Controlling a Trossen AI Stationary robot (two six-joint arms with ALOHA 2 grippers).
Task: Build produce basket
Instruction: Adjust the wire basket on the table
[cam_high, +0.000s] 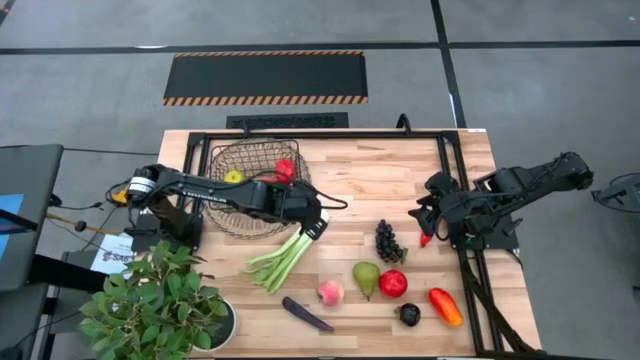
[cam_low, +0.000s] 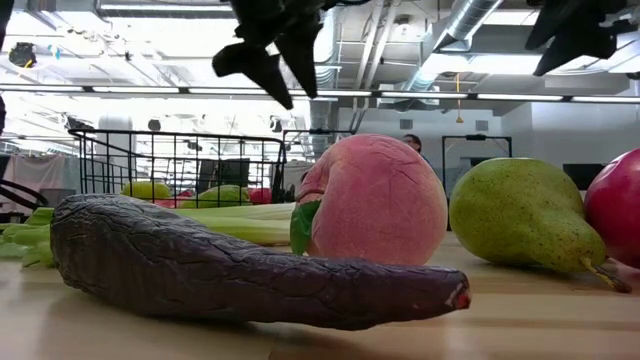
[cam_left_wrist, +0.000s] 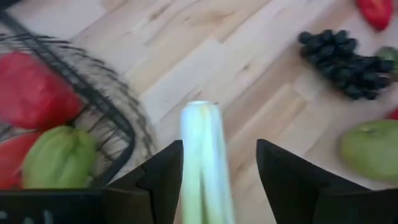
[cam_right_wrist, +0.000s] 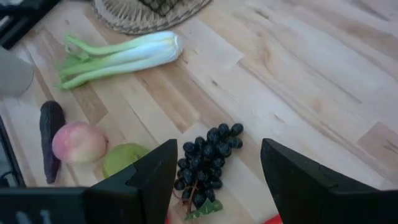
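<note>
- The basket is sitting at the back left of the table, already holding a red piece and a green piece.
- The left wrist view is showing red and green produce behind the basket's wire wall.
- The leek is lying on the wood just in front of the basket, its pale end pointing toward the basket and its green leaves fanning toward the plant.
- The left gripper is hovering over the leek's pale end, its fingers spread open to either side of the stalk and not gripping it.
- The grapes are resting near the table's middle, with the pear, peach and apple lined up in front of them.
- The aubergine is lying at the front edge, closest to the low camera.
- An orange-red pepper and a small dark fruit are sitting at the front right.
- The right gripper is hanging over the table's right side beside the grapes, fingers open and holding nothing; a small red piece is showing just below it.
</note>
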